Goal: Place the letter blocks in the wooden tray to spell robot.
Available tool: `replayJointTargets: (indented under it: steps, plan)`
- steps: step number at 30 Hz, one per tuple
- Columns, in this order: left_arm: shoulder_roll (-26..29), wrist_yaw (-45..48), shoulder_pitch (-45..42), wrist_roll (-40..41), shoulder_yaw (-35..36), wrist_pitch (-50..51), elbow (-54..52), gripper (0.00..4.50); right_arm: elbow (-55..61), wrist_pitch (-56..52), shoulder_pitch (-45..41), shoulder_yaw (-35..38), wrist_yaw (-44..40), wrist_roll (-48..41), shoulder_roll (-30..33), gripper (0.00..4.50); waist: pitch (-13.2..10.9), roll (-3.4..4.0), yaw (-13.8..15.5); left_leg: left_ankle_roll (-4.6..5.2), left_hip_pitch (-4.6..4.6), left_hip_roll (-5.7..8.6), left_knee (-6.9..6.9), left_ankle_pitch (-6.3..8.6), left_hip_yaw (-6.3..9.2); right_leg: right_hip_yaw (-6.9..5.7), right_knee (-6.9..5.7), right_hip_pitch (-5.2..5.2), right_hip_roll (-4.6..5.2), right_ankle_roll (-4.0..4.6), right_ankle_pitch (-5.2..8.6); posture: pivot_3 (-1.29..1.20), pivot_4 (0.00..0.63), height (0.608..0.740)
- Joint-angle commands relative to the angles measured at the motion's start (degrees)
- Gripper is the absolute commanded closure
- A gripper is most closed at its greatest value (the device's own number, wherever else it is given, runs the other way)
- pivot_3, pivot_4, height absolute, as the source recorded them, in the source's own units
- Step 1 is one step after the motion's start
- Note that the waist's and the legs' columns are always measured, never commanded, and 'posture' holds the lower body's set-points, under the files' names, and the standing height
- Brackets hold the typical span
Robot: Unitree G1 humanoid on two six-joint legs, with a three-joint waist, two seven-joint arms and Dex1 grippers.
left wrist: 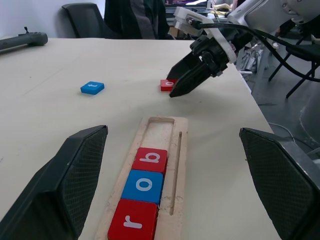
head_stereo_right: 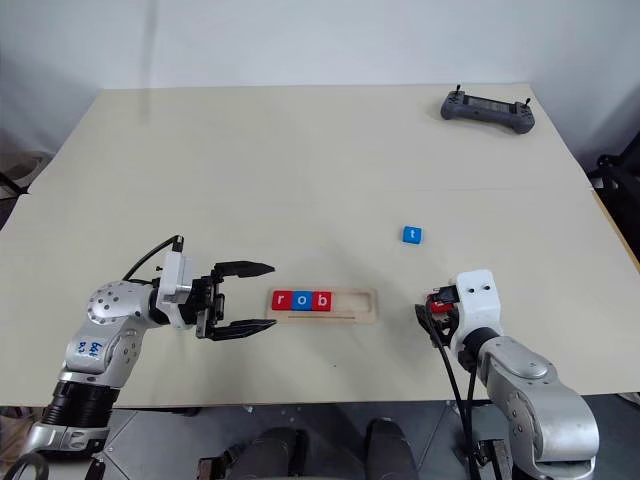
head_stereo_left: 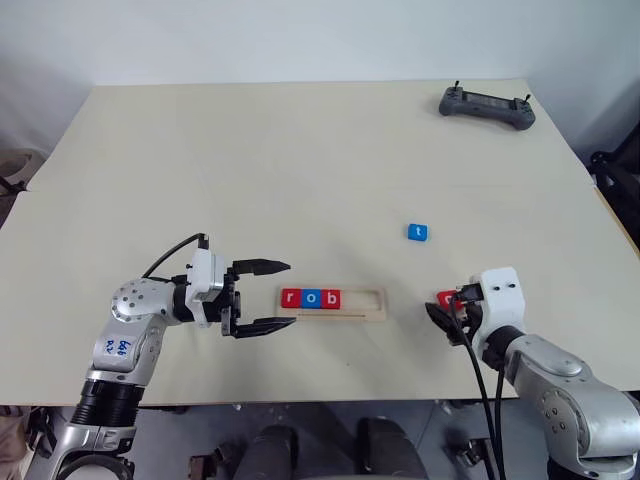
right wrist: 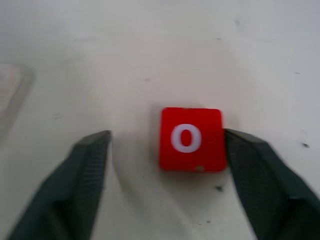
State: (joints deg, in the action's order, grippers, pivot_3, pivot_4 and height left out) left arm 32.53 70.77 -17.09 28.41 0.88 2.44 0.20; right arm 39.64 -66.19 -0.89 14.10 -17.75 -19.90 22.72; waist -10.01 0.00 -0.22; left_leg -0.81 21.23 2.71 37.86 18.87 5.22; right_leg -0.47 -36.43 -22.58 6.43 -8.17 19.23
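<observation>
Right gripper (right wrist: 165, 165), fingers spread, straddles the small red square "o" block (right wrist: 191, 139), one finger (right wrist: 260, 170) crowding its edge and liable to skid it off-centre on closing; pale wooden tray (head_stereo_left: 370, 300), two slots free, lies well leftward before the left gripper (head_stereo_left: 265, 297), also spread.

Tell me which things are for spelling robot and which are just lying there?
For the job: tray holding r, o, b; red o; blue t.
Just lying there: controller.
</observation>
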Motion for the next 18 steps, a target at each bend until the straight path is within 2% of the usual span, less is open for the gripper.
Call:
replayJointTargets:
  steps: [1, 3, 7, 12, 15, 18]
  plan:
    - [0.47, 0.49, 0.02, 0.03, 0.81, -0.98, -0.67, 0.00, -6.74, 6.85, -0.69, 2.63, -6.94, -1.16, 6.11, 0.04, 0.00, 0.00, 0.07, 0.01, 0.00, 0.01, 0.00, 0.00, 0.00, 0.00, 0.01, 0.02, 0.01, 0.00, 0.00, 0.00, 0.150, 0.740]
    - [0.58, 0.42, 0.30, 0.02, 0.97, -0.90, -0.79, 0.00, -10.58, 11.75, -1.17, 2.94, -11.43, -1.85, 9.65, 0.04, 0.00, 0.00, 0.14, 0.04, -0.01, 0.03, 0.02, 0.00, -0.02, -0.01, 0.04, 0.02, 0.02, 0.00, 0.00, 0.00, 0.150, 0.740]
    - [0.75, 0.03, 1.43, 0.10, 1.38, -0.70, -1.67, 0.00, -18.66, 24.14, -2.72, 3.41, -29.98, -6.37, 18.63, 0.04, -0.01, 0.01, 0.15, 0.12, 0.01, 0.07, 0.02, 0.02, -0.08, -0.01, 0.10, 0.03, 0.06, -0.01, 0.00, 0.00, 0.150, 0.740]
    - [0.67, -0.68, 1.94, -0.06, 1.65, -0.92, -2.23, 0.00, -29.59, 37.18, -4.75, 2.74, -46.60, -7.26, 26.19, 0.04, -0.01, 0.01, 0.16, 0.12, 0.02, -0.04, 0.03, 0.02, -0.10, -0.07, 0.43, 0.10, 0.01, -0.02, -0.01, 0.00, 0.150, 0.740]
    - [0.85, -0.82, 2.44, 0.00, 1.88, -0.95, -2.83, 0.00, -38.85, 45.76, -8.03, 2.19, -53.63, -5.95, 28.33, 0.04, -0.02, 0.00, 0.16, 0.12, 0.01, -0.04, 0.08, 0.03, -0.20, -0.06, 0.46, 0.11, 0.03, -0.05, -0.02, 0.00, 0.150, 0.740]
    - [0.94, -1.36, 2.78, -0.18, 2.43, -1.31, -3.26, 0.00, -51.35, 62.49, -11.24, -0.51, -59.55, 0.46, 30.78, 0.04, -0.02, 0.00, 0.16, 0.12, 0.01, -0.06, 0.09, 0.02, -0.23, -0.08, 0.46, 0.10, 0.04, -0.05, -0.02, 0.00, 0.150, 0.740]
